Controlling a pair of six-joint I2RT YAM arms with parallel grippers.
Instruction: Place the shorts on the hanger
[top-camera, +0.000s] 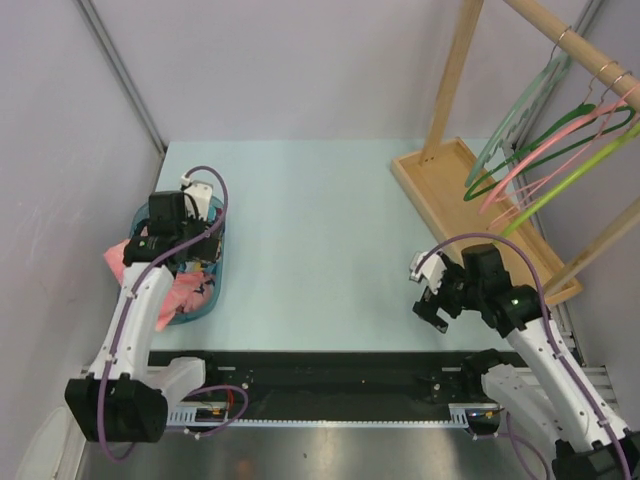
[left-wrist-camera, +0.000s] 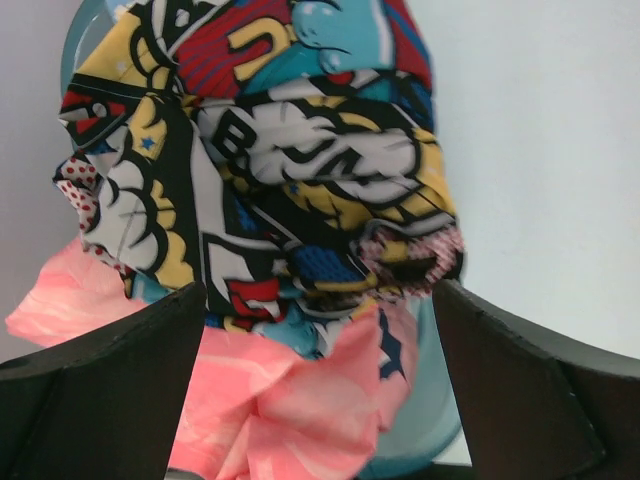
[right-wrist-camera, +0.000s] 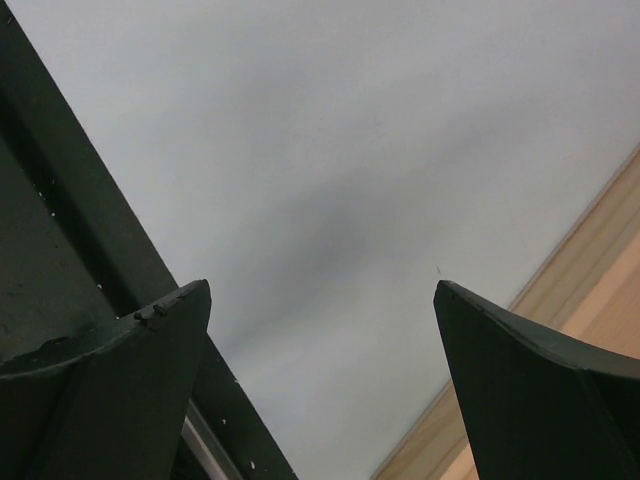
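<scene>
**1. L arm.** Left end effector (left-wrist-camera: 318, 300) hangs directly over the basket (top-camera: 222, 272) at the left side of the desk (top-camera: 320, 230). It is spread fully wide and holds nothing. The wide setting suits a bulky, crumpled target. Both fingers (left-wrist-camera: 100, 390) straddle the pile and, as far as the wrist view shows, do not touch it.

**2. Task item.** The shorts (left-wrist-camera: 270, 170) lie bunched on top of the basket contents, w/ a pink cloth (left-wrist-camera: 270, 410) beneath them and spilling over the rim. Being uppermost, they look reachable w/o shifting the cloth. A deep pinch risks taking both fabrics.

**3. R arm.** Right end effector (top-camera: 432, 300) hovers low over bare desk near the wooden rack (top-camera: 430, 175), jaws fully apart and empty. This pos. is prob. a standby: close to the rack for later hanger work, clear of the L arm.

**4. Hanger.** The hanger (top-camera: 575, 178) hangs from the rail (top-camera: 560, 35) beside a dark green hanger (top-camera: 520, 155) and pink hangers (top-camera: 540, 170), well apart from the shorts.

**5. Status.** Task appears to be at the start, w/ nothing gripped. Likely next step: lower the L arm and pinch an upper fold of the shorts only.
</scene>
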